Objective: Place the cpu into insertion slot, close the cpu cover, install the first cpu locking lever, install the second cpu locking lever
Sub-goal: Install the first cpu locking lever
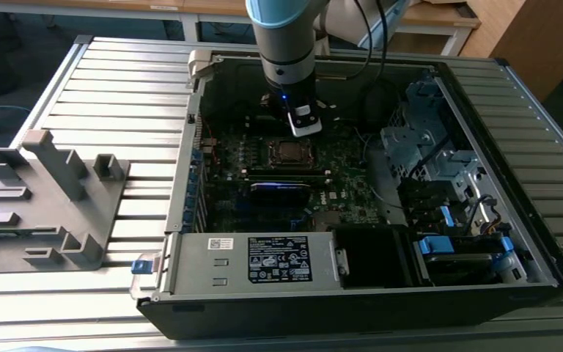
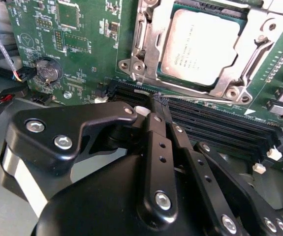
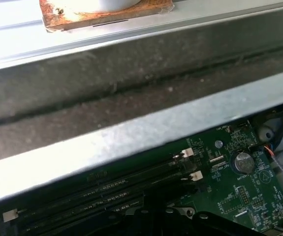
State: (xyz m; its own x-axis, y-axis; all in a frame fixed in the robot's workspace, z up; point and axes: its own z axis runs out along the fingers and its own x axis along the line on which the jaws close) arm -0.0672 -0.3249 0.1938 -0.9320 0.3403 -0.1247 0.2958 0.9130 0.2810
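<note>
A slatted metal worktop [image 1: 115, 95] carried the open computer case [image 1: 360, 293], with a grey plastic fixture [image 1: 47, 205] at its 9 o'clock and wooden furniture behind. The cpu [image 2: 203, 46] sat in its socket under the lowered cpu cover [image 2: 151, 44]. The claw [image 2: 158, 101], fingers pinched together and empty, hung just beside the socket.

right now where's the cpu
The cpu sits in its socket on the green motherboard, framed by the closed cpu cover, just beyond the gripper in the second wrist view. In the exterior view it lies mid-case, below the gripper.
</note>
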